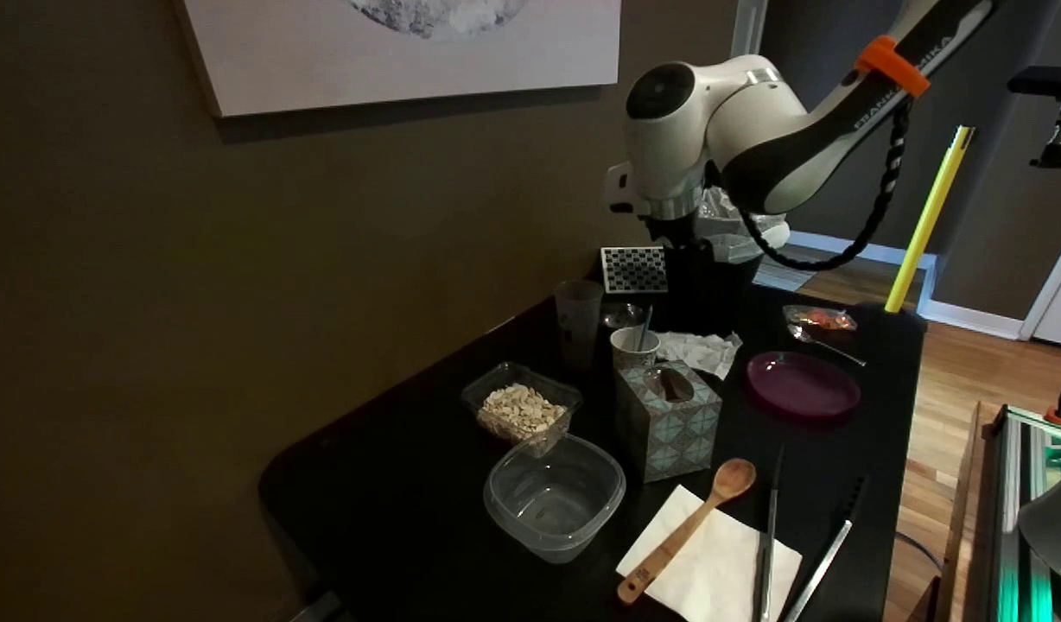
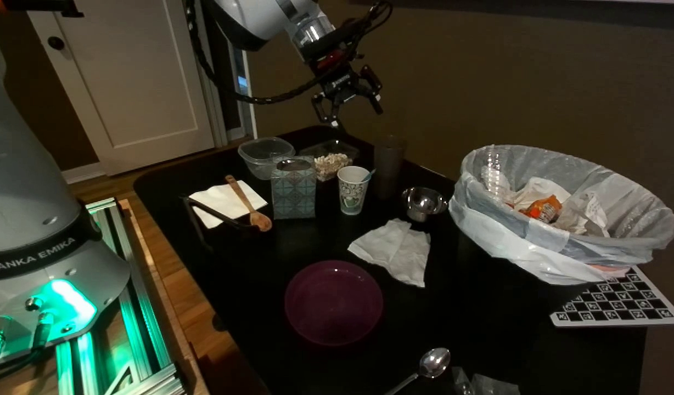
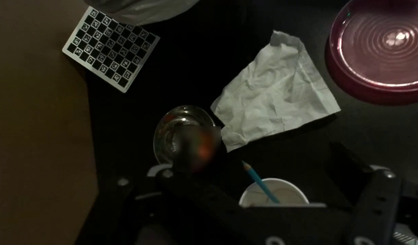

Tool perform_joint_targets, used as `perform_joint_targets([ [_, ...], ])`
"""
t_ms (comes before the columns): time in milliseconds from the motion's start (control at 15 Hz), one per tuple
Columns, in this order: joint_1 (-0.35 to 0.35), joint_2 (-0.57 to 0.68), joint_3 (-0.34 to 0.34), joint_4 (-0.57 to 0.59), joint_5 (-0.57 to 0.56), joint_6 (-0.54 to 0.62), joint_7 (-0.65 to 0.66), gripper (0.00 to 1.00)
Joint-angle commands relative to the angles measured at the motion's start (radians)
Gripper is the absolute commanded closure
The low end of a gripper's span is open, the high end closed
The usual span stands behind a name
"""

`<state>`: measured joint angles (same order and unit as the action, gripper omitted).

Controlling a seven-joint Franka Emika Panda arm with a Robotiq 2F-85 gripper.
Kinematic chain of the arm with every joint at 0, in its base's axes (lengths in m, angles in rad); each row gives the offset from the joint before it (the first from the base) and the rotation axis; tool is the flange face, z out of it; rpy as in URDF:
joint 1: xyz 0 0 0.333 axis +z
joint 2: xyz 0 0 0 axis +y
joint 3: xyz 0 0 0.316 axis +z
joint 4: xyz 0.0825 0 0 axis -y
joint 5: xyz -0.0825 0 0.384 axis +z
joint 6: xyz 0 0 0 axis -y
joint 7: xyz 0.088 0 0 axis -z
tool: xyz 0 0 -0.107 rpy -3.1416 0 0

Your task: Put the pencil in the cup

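A blue pencil leans in a white patterned paper cup, tip up and sticking out over the rim. The pencil [image 1: 645, 326] [image 2: 369, 175] and cup [image 1: 630, 356] [image 2: 352, 192] show in both exterior views. In the wrist view the pencil [image 3: 259, 184] crosses the rim of the cup [image 3: 292, 191], whose lower half is hidden by the gripper body. My gripper [image 2: 357, 116] is open and empty, held well above the table, with its fingers spread wide. In the wrist view the gripper [image 3: 263, 154] has one finger at each side of the cup's image.
A tissue box [image 1: 669, 423], clear container [image 1: 555, 497], oat tub [image 1: 522, 410] and tall tumbler [image 2: 389, 164] stand near the cup. A metal bowl [image 2: 423, 203], crumpled napkin [image 2: 394, 249], purple plate [image 2: 333, 303] and lined trash bin [image 2: 567, 241] are also there.
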<state>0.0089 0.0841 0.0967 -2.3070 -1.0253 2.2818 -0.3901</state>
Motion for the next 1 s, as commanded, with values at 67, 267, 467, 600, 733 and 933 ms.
perform_joint_targets([
  [67, -0.042, -0.084, -0.071, -0.085, 0.08, 0.249, 0.032, 0.0],
  [267, -0.066, -0.106, -0.115, -0.123, 0.143, 0.398, 0.051, 0.0],
  [467, -0.08, -0.123, -0.146, -0.165, 0.211, 0.527, 0.088, 0.0],
  [600, -0.096, -0.127, -0.158, -0.181, 0.218, 0.622, 0.145, 0.0],
  [733, -0.1, -0.13, -0.167, -0.202, 0.265, 0.697, 0.182, 0.0],
  [933, -0.1, -0.128, -0.17, -0.239, 0.386, 0.781, 0.209, 0.0],
])
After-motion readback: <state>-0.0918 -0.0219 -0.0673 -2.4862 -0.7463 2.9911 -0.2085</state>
